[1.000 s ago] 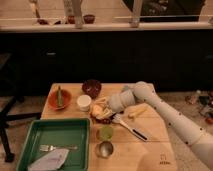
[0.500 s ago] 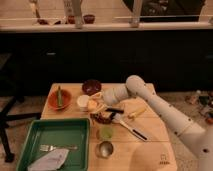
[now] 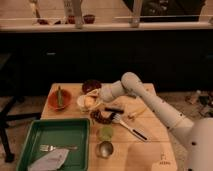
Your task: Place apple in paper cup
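A green tray (image 3: 30, 135) is sitting at the near left corner of the wooden surface (image 3: 145, 152), holding a fork (image 3: 52, 148) and a crumpled pale wrapper (image 3: 50, 160). Behind the tray, an orange bowl (image 3: 59, 100) is carrying a green item inside it. Just right of that bowl, the paper cup (image 3: 81, 102) is standing upright, and the apple (image 3: 89, 102) is showing right at its rim, over or in its mouth; which of the two cannot be told. The gripper (image 3: 93, 98) is hanging directly at the cup and the apple, its jaws nearly closed; whether they are pinching the apple cannot be told. A dark red-brown bowl (image 3: 90, 85) is sitting just behind the gripper. Nearer the front, a dark snack bag (image 3: 101, 117) is lying beside the cup, a pale green round thing (image 3: 105, 132) is resting in front of it, and a shiny metal cup (image 3: 105, 149) is standing nearest the front edge. To the right, a utensil with a dark handle (image 3: 131, 129) is lying slanted, with a yellow banana-like piece (image 3: 137, 113) beside it. The white arm (image 3: 160, 107) is reaching in from the right
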Controlling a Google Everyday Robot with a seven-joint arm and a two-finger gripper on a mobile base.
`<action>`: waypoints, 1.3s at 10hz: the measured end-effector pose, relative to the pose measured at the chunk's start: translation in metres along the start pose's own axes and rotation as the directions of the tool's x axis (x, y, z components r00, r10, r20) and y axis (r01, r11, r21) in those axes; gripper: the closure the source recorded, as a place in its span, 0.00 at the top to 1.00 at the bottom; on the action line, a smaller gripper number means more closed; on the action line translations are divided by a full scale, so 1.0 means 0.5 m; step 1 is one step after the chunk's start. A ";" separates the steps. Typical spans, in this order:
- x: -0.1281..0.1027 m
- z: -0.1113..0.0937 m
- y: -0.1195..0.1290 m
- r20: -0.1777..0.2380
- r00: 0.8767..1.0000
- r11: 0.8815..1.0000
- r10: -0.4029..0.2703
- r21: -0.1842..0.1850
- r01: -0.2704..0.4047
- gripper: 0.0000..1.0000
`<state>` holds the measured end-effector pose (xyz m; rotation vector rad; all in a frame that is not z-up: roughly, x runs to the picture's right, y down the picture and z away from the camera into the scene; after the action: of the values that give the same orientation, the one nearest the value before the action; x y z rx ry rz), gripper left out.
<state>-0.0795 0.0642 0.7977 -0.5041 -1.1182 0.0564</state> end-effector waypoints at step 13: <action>-0.010 0.073 -0.092 0.047 0.999 1.000 -0.018 0.014 0.017 0.13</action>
<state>-0.1229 0.0350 0.8248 -0.4826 -1.1679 0.0614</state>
